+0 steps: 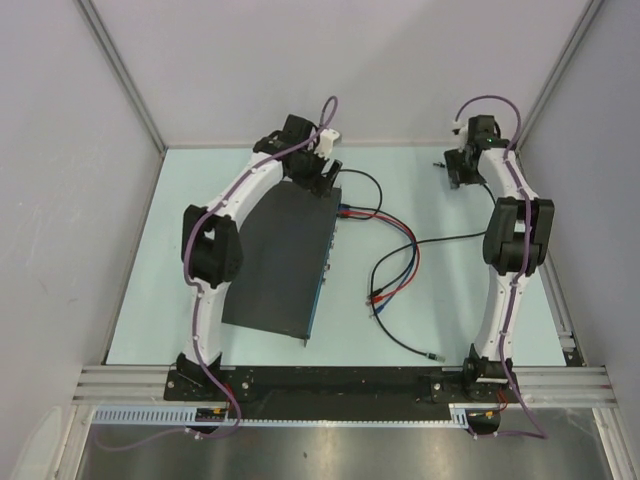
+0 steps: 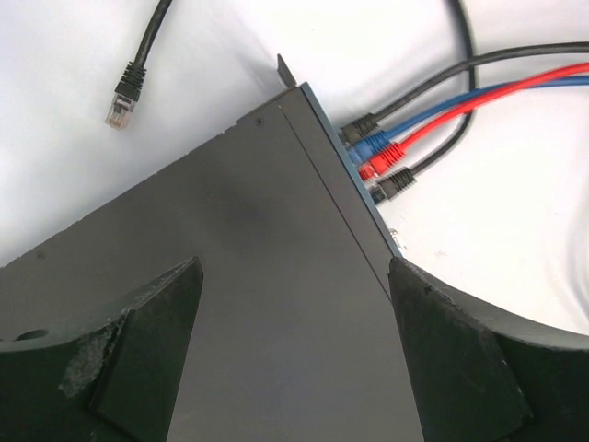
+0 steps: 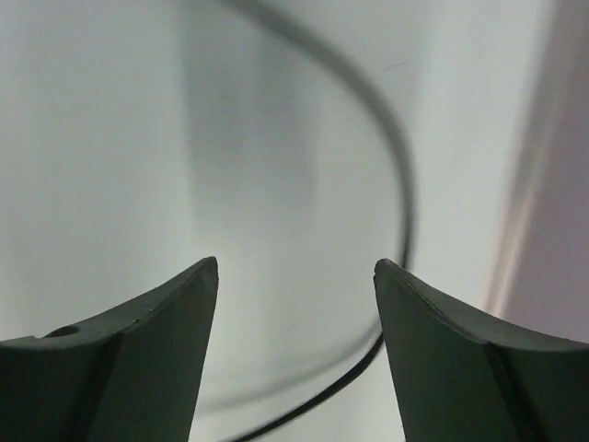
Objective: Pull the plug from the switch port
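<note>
The left gripper (image 2: 294,267) is spread wide and holds nothing. Directly beneath it lies the switch (image 2: 276,193), a flat black box resting on the pale bench (image 2: 515,239). The left finger hangs over its dark top, the right one at its edge; neither touches it.

Just ahead of the right-hand finger runs the thin blue-grey socket face of the box. Four plugs sit in it side by side: a black plug (image 2: 361,124), a blue plug (image 2: 373,144), a red plug (image 2: 383,162) and a second black plug (image 2: 396,182). Their cables trail off to the right across the bench. Ahead and to the left of this gripper, past the far corner of the box, a loose black plug (image 2: 121,97) with a clear tip lies on the bench, plugged into nothing.

The right gripper (image 3: 294,264) is open too, with nothing between its fingers. Bare bench lies below it, and a thin black cable (image 3: 405,184), blurred, curves past ahead and to its right. Seen from above, this gripper sits near the far right corner of the bench, well apart from the switch, which lies off to its left at a slant.
</note>
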`<state>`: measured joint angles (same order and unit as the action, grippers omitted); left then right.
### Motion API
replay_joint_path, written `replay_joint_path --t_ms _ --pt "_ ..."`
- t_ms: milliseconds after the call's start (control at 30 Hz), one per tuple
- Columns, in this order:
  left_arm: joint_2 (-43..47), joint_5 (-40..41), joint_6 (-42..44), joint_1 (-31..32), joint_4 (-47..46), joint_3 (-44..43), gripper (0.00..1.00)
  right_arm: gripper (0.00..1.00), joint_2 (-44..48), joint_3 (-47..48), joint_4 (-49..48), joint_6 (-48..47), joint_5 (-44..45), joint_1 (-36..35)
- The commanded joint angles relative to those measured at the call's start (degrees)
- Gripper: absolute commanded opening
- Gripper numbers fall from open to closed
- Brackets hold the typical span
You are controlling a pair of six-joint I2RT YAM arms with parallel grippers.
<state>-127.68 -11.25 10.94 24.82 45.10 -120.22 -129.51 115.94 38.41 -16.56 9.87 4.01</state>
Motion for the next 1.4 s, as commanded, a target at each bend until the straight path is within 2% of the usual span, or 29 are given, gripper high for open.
replay_joint_path --t_ms 0,167,267,333,400,433,533,600,733,800,1033,1367 --pt "8.0 -7.4 -0.4 -1.4 -2.3 1.9 0.89 0.74 11.3 -5.1 8.0 -2.0 -17.5 -3.8" --pt "8.0 -8.9 0.1 -1.6 -1.9 2.7 0.89 0.73 17.2 -8.2 15.2 -8.9 -22.7 -15.0" --pt "7.2 -16.1 -6.4 -5.0 -1.9 3.3 0.89 0.67 16.2 -8.2 16.1 -10.6 -29.9 -16.2" --pt "5.0 -16.8 -12.2 -8.1 -1.4 2.8 0.88 0.62 13.3 -5.7 16.4 -8.2 -34.5 -15.8" --pt "3.8 -16.4 -13.2 -9.1 -0.2 1.7 0.88 0.6 7.6 1.1 17.7 -7.4 -39.2 -15.3" --pt "4.1 -16.2 -12.4 -9.3 -0.5 1.9 0.88 0.6 5.8 3.8 19.6 -7.6 -43.9 -15.2" --pt "5.8 -15.9 -8.9 -8.6 -0.9 3.6 0.88 0.57 -1.6 14.4 22.2 -6.4 -50.8 -14.7" --pt "6.8 -17.7 -6.1 -8.8 0.9 5.9 0.88 0.57 -4.9 16.7 22.1 -6.7 -58.6 -14.5" --pt "7.6 -15.5 6.4 -9.3 8.8 8.2 0.86 0.56 -11.3 19.3 17.7 -3.1 -67.0 -14.5" --pt "8.3 -13.6 8.9 -9.8 10.8 10.9 0.85 0.52 -15.8 22.0 16.6 0.8 -70.4 -14.7" --pt "10.6 -11.7 5.4 -12.0 6.6 19.8 0.83 0.47 -23.7 26.9 6.2 10.7 -74.5 -14.9" --pt "11.2 -11.0 3.7 -11.5 5.7 20.8 0.82 0.46 -28.9 26.9 -1.4 20.2 -76.5 -15.3"
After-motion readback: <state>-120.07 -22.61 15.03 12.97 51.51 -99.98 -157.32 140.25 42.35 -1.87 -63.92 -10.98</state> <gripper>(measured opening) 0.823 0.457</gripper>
